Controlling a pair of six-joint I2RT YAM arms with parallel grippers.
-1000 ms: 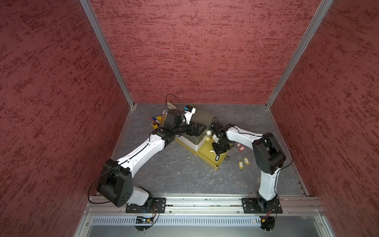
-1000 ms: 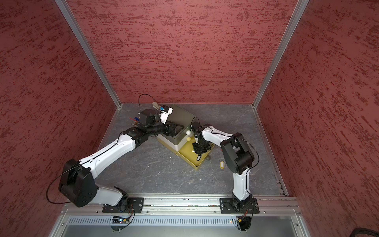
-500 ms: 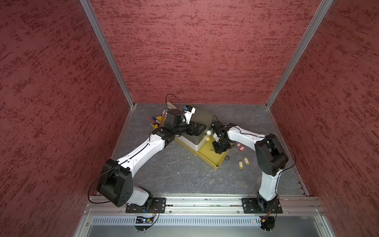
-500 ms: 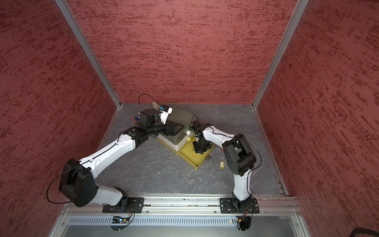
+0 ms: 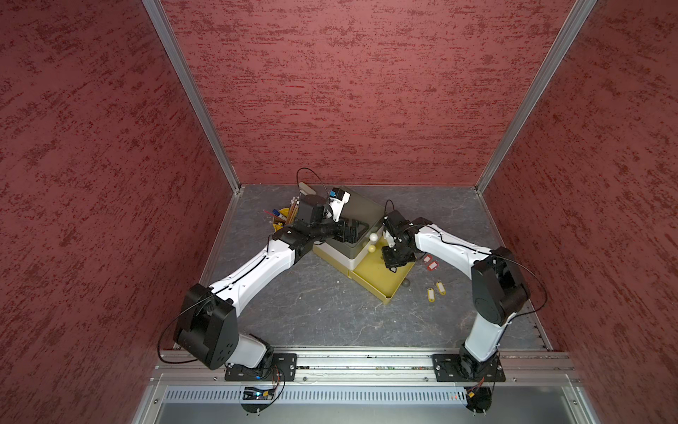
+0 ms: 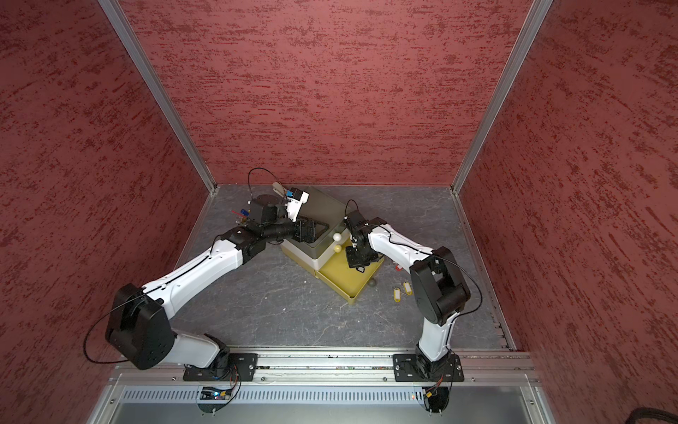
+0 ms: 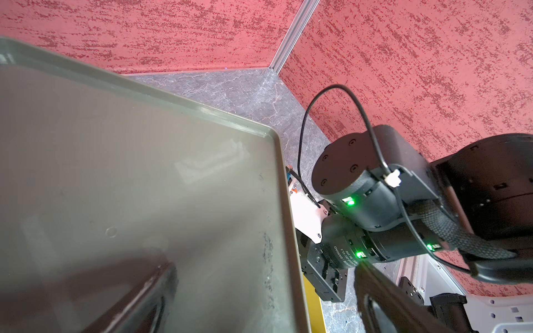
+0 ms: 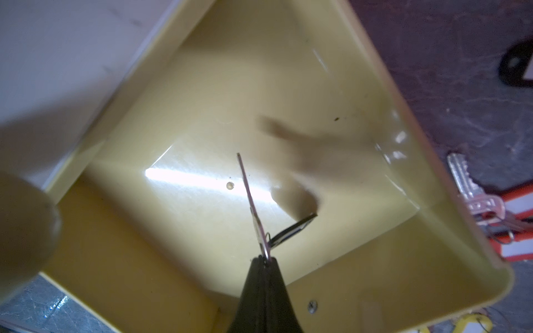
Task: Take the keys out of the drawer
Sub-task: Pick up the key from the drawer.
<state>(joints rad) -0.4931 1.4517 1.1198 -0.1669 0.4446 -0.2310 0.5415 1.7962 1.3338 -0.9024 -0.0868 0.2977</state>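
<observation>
We found the right gripper [image 8: 266, 260] clenched on one key [image 8: 250, 199] above the yellow drawer [image 8: 161, 276], its seemingly black tag [image 8: 294, 229] dangling; other keys [image 5: 431, 294] lay outside on the table [image 5: 330, 304].

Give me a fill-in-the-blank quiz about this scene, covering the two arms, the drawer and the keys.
1. The right gripper is shut on a small metal key whose dangling oblong tag is ____.
2. Beneath it, the open plastic drawer is coloured ____.
3. On the grey table beside the drawer lie two yellow-tagged keys and ____ red-tagged keys.
4. The left gripper, at the olive-green cabinet top, is ____.
Missing words: black; yellow; two; open.
</observation>
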